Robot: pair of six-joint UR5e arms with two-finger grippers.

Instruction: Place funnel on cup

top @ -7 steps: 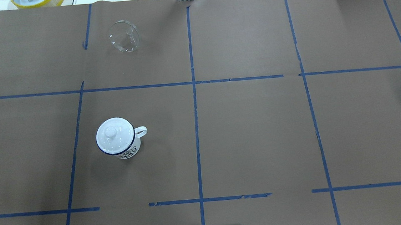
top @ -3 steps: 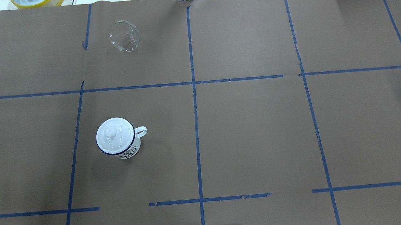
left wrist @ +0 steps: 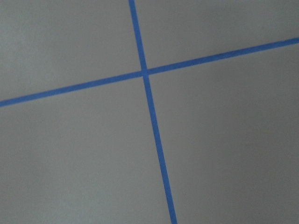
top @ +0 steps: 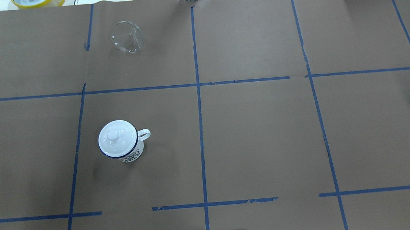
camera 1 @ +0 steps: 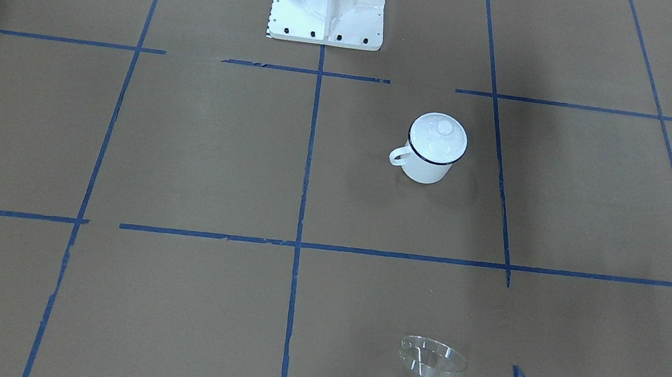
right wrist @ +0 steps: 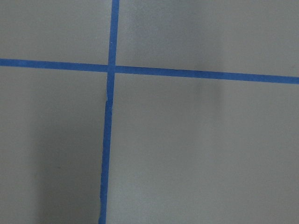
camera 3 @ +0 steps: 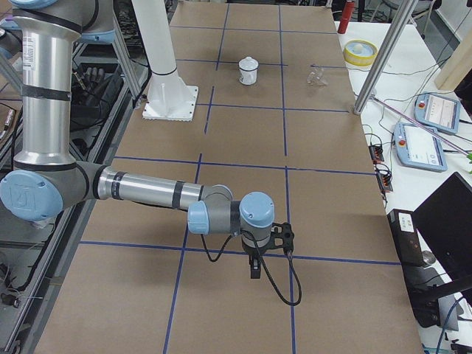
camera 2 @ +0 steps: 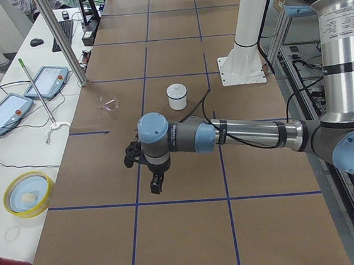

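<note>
The left arm reaches well above the matte brown paper covering the table (top: 265, 132). Only the left-end camera catches it. Its black two-finger left gripper (camera 2: 155, 185) hangs tip-down above a blue tape line (top: 200, 130), and I cannot tell whether its jaws are apart or together.

In the left half stands the white enamel cup with a dark blue rim (top: 133, 153), upright in the middle row of taped squares. Its small loop handle points toward the centre line. A glossy round white lid with a knob (top: 116, 138) sits on top of it. From behind the robot you see a dark printed pattern on the cup's wall. The camera facing the robot shows only plain white enamel there.

The small clear plastic funnel (top: 127, 37) is well apart from the cup. It lies on its side in the far row on the same side of the centre line. The overhead view shows mostly its wide round rim. The facing camera shows the short narrow spout resting on the paper, pointing away from the robot.

The right arm shows only from the right end. The right gripper (camera 3: 254, 267) hangs low over the paper, and how its jaws stand I cannot tell.

Both wrist cameras see only paper and crossed tape.
</note>
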